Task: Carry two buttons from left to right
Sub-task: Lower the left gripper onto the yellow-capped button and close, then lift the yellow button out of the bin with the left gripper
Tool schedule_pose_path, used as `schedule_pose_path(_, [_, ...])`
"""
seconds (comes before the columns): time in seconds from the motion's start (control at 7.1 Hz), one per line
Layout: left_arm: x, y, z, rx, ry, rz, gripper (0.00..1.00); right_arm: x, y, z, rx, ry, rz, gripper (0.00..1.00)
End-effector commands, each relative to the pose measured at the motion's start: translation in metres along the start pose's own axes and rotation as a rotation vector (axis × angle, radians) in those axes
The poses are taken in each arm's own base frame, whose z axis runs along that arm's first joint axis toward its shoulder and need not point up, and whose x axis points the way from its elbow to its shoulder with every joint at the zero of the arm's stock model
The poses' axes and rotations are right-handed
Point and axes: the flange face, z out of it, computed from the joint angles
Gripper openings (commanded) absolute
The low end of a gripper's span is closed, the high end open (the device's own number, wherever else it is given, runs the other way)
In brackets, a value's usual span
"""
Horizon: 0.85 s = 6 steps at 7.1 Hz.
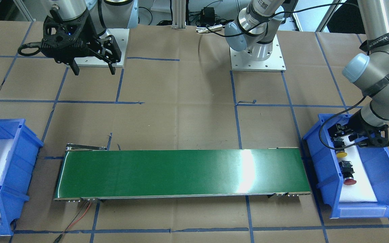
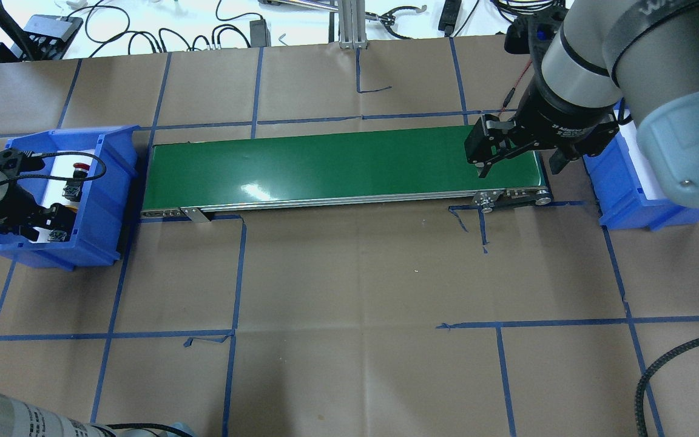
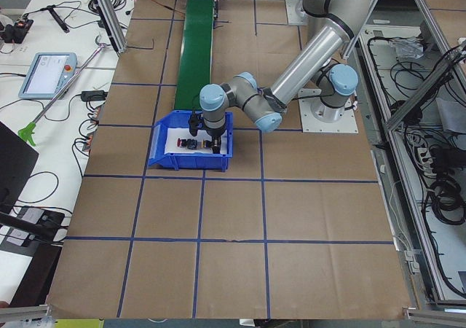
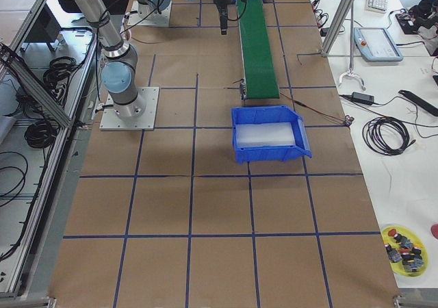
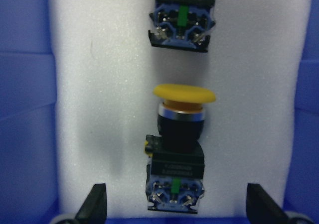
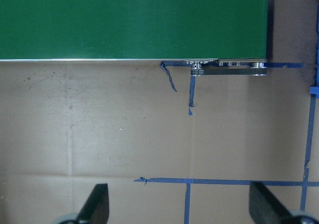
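Note:
Two buttons lie on white foam in the blue bin on the robot's left. The yellow-capped button lies nearest my left gripper; the red-capped button lies beyond it. My left gripper is down inside the bin and open. In the left wrist view its fingertips stand on either side of the yellow button's black and blue base without touching it. The other button's base shows at the top. My right gripper is open and empty, above the table near the belt's right end.
A green conveyor belt runs between the two bins. A second blue bin with bare white foam stands at the robot's right end. Brown paper with blue tape lines covers the table. A red wire trails from the belt.

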Motion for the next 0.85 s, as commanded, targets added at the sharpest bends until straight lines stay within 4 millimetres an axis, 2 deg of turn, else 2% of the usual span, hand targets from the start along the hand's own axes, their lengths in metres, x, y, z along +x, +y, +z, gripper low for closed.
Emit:
schedule_pose_path(0.0, [-0.001, -0.004, 0.006, 0.005, -0.003, 0.003, 0.92, 0.000, 0.000, 0.000, -0.001, -0.001, 0.000, 1.00])
schedule_pose_path(0.42, [-0.001, -0.006, 0.003, 0.017, 0.001, 0.001, 0.42, 0.000, 0.000, 0.000, -0.001, -0.001, 0.000, 1.00])
schedule_pose_path(0.7, [0.000, -0.006, -0.005, 0.030, -0.008, -0.005, 0.16, 0.000, 0.000, 0.000, -0.001, -0.001, 0.000, 1.00])
